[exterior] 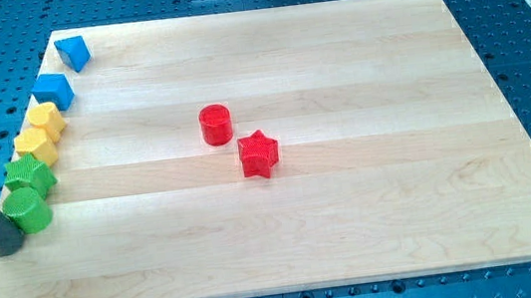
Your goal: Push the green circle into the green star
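The green circle sits at the left edge of the wooden board. The green star is just above it, and the two touch. My dark rod comes in from the view's left, and my tip rests on the board just below and left of the green circle, close to or touching it.
Along the left edge above the green star sit two yellow blocks, a blue block and a blue triangle-like block. A red circle and a red star sit near the board's middle.
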